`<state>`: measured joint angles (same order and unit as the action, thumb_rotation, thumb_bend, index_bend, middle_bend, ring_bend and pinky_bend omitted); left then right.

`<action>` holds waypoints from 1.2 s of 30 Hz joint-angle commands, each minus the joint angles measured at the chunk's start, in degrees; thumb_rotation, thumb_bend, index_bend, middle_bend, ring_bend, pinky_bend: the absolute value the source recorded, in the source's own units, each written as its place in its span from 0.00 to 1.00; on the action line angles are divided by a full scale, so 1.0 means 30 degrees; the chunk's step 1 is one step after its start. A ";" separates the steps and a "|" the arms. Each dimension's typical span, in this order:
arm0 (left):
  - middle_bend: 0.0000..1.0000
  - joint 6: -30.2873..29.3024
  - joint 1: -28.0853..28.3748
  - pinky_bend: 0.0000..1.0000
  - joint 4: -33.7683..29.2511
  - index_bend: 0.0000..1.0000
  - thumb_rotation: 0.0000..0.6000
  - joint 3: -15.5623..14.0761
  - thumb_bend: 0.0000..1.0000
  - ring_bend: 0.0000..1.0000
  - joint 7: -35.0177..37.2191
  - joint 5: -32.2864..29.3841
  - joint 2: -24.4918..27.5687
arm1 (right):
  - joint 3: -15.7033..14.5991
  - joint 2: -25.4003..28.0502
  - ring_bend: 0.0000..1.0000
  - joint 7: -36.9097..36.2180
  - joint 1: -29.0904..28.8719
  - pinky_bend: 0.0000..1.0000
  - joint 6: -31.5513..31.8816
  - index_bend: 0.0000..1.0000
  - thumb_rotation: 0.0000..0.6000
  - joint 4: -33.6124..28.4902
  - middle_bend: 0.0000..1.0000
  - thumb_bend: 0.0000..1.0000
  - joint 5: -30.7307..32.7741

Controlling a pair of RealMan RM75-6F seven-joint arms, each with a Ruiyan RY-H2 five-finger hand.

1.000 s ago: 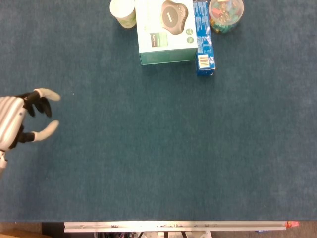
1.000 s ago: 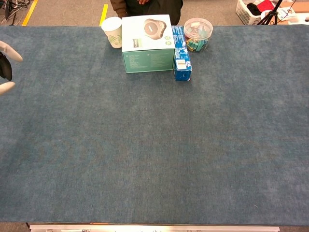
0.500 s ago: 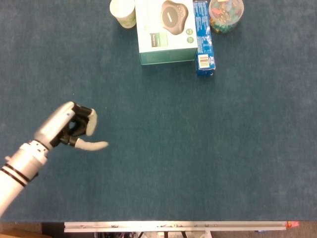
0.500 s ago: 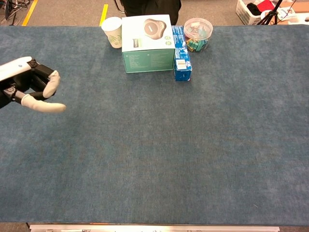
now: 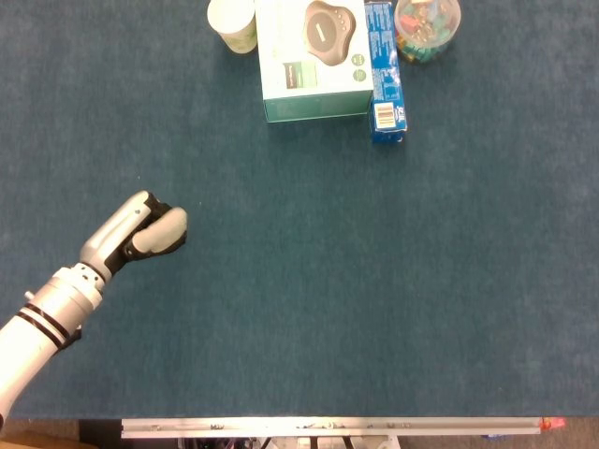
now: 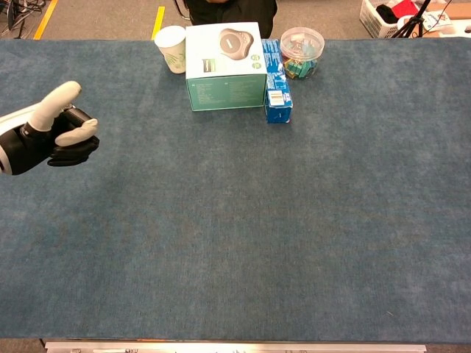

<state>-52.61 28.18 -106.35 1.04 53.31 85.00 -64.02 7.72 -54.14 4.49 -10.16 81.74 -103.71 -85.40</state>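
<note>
Your left hand (image 5: 150, 232) curled into a fist, holding nothing, out over bare blue table (image 5: 374, 299), well short of the green box (image 5: 314, 61), paper cup (image 5: 232, 23) just left of that box, wide open cloth toward the near edge

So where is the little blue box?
In the chest view the blue box lies at the table's far edge, between the green-and-white carton and the clear tub.

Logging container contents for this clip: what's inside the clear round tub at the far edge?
The clear tub holds small mixed-colour pieces, too small to identify. Anything beneath the top layer is covered.
</note>
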 commanded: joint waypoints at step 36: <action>1.00 -0.2147 0.2026 1.00 0.1558 1.00 0.03 -0.2788 0.00 1.00 1.0866 0.7482 0.0467 | -0.0147 -0.0005 0.32 -0.0074 0.0147 0.44 0.0288 0.41 1.00 -0.0008 0.45 0.00 0.0226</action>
<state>-58.66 33.73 -102.09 -6.89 85.37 107.07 -62.56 7.28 -54.15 4.27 -9.73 82.59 -103.74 -84.72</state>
